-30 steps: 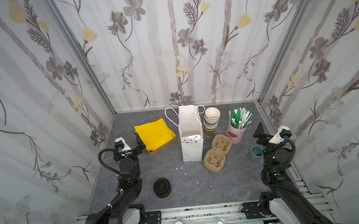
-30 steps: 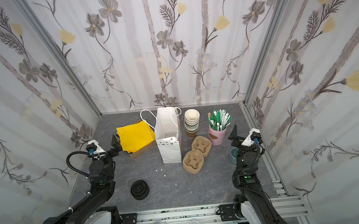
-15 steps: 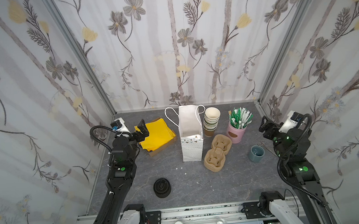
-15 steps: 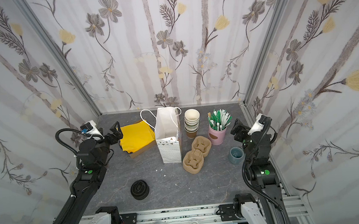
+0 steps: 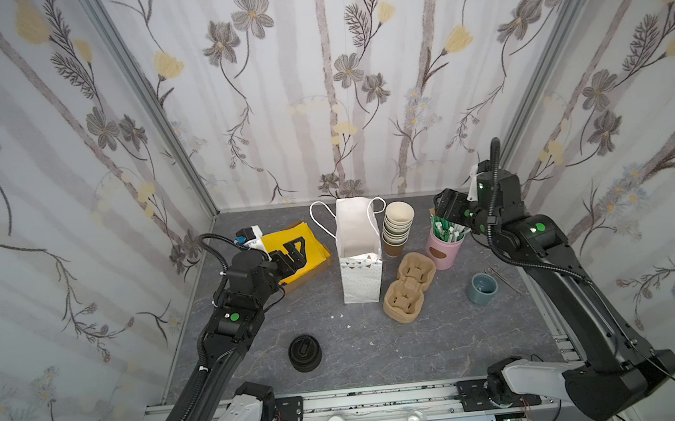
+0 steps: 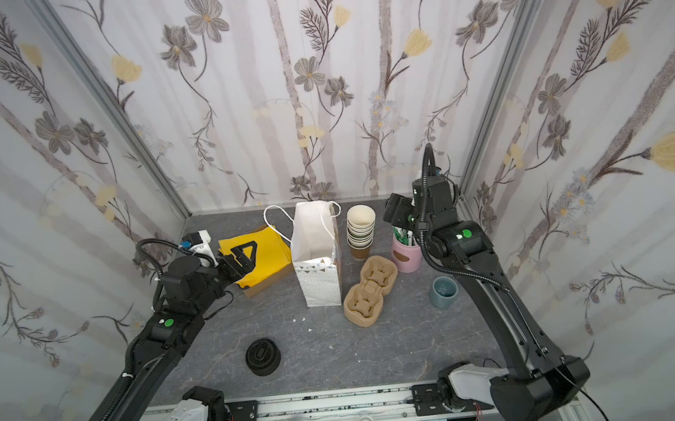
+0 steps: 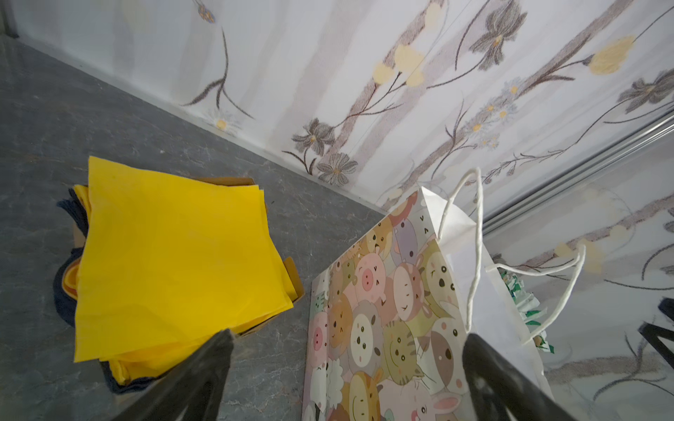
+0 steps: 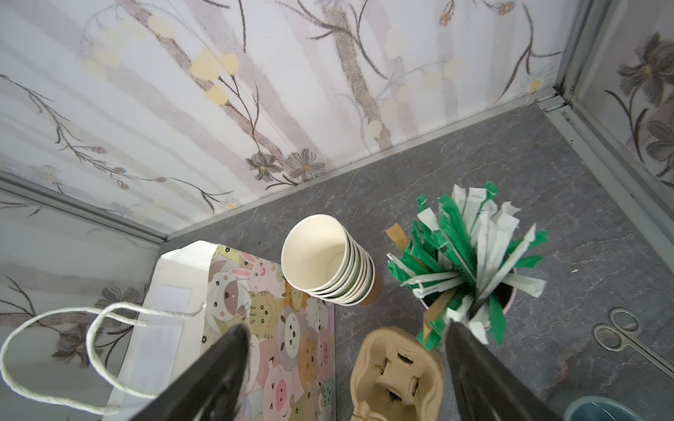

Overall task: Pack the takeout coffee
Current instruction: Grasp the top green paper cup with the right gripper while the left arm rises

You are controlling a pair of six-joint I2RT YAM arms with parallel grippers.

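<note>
Our left gripper [image 7: 348, 333] is spread wide above yellow napkins [image 7: 175, 255]. Our right gripper [image 8: 345, 323], also spread, hovers by sachets [image 8: 463, 255].

Pink holder [image 6: 404, 255] half masked by right arm [image 6: 459, 242] in a top view. Blue cup [image 8: 601, 408] clipped by right wrist frame edge. Bag [image 5: 356, 235] floor unseen. Scissors [image 5: 500, 274] at bench's [image 5: 423, 350] right edge barely resolve.

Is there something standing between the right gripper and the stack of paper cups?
Nothing visible does. The right gripper hovers open just above the sachets in the pink holder, and only bare table lies between it and the stack of paper cups.
</note>
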